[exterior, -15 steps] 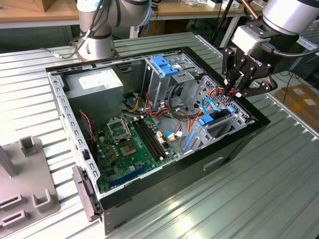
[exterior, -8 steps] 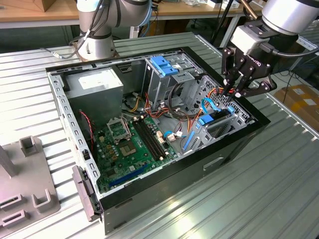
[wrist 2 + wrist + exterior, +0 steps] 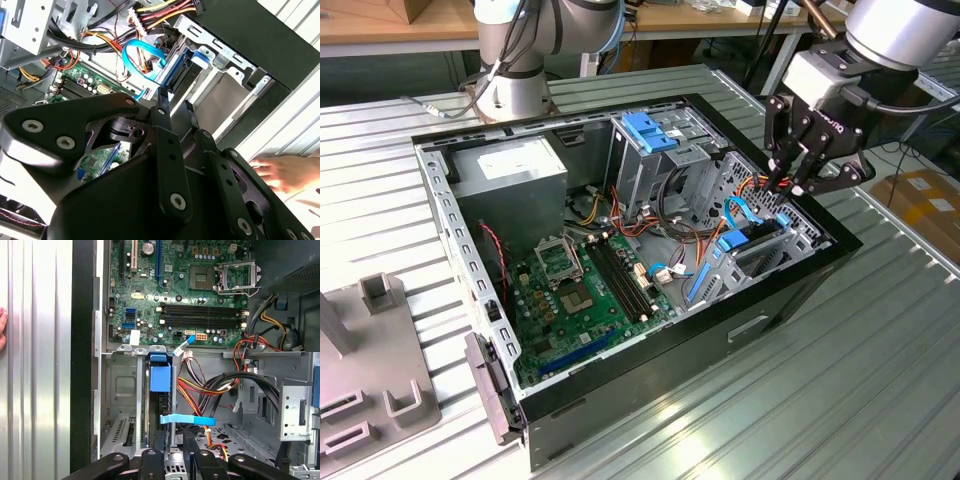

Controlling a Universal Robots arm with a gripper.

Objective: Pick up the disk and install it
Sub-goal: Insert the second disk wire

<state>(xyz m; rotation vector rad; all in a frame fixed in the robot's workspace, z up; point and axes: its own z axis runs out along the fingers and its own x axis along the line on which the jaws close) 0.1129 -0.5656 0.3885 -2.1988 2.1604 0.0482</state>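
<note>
Exterior view: open computer case (image 3: 800, 280) on the ribbed bench (image 3: 880, 380) holds the motherboard (image 3: 585, 290), grey power supply (image 3: 510, 175) and blue-topped drive cage (image 3: 655, 135). Claw (image 3: 788, 183) hovers over the front bay, fingers near together, pinching nothing. First wrist view: the disk (image 3: 161, 390) stands edge-on in that bay, mostly hidden. A hand (image 3: 282, 172) rests on the bench.
</note>
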